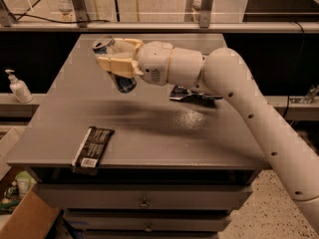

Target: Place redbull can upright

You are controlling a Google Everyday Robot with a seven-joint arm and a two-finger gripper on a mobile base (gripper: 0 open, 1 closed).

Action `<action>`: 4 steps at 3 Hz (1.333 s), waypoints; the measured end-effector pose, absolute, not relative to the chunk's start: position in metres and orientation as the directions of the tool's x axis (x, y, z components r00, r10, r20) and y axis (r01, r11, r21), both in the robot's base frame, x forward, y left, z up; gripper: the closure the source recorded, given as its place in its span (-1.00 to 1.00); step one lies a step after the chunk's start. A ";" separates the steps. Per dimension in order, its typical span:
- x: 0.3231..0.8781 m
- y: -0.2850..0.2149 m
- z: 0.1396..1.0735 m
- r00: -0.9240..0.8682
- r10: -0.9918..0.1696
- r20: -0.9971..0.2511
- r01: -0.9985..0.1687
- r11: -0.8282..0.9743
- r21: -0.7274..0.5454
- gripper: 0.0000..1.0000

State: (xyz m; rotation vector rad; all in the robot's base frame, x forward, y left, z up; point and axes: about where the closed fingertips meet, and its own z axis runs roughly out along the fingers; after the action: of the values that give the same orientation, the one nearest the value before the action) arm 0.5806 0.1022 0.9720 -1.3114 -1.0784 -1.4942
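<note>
Hand (113, 57) is clamped on the redbull can (124, 82) above the worktop (164, 128). We see the can tilted, top far-left.

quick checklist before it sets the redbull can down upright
1. Grip: gripper shut on the redbull can, above the table's far left part: ok.
2. Can upright: tilted, top end toward the picture's left: not ok.
3. Can resting on the table: held above it: not ok.
4. Nothing lying directly beneath the can: ok.
5. Black wrapper and dark packet apart from that spot: ok.
</note>
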 end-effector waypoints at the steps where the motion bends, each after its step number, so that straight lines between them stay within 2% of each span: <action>1: 0.579 0.101 0.972 -0.087 -0.055 0.995 0.961 -0.267 0.070 1.00; 4: 0.558 0.089 0.965 -0.068 -0.057 0.996 0.943 -0.330 0.046 1.00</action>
State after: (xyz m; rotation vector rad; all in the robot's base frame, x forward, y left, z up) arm 0.5578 0.0895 0.9650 -1.3701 -1.0236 -1.5277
